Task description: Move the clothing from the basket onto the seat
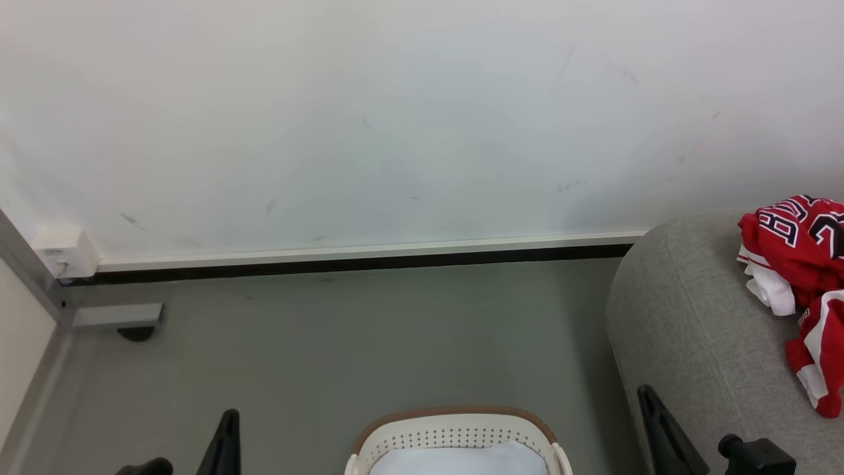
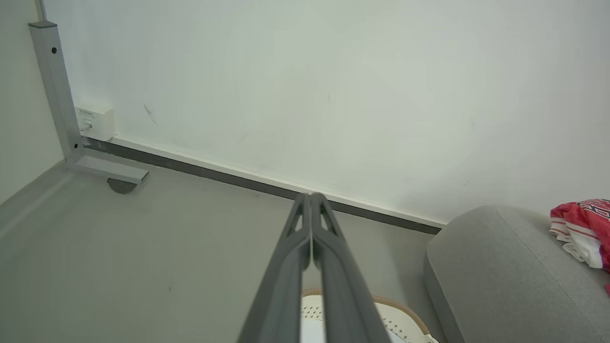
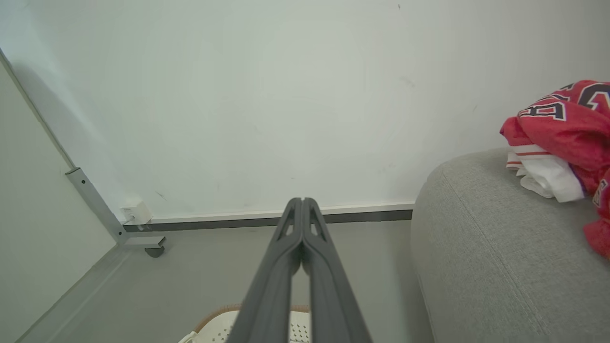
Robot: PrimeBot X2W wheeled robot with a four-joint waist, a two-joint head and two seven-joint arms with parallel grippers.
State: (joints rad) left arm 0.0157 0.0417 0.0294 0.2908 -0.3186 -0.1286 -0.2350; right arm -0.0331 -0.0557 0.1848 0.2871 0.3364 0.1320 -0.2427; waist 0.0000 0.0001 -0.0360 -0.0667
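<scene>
This looks to me like a plain test room with a bit of home in it. I see a bare white wall, a grey floor, a metal frame in the corner, a soft grey seat and a basket.

basket cut by bottom edge (white cloth inside too), clothing cropped at right edge

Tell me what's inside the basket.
A plain white cloth lies inside the basket, across the part in view. Whatever is under the cloth is covered, and the basket's near side runs off the picture's bottom edge.
</scene>
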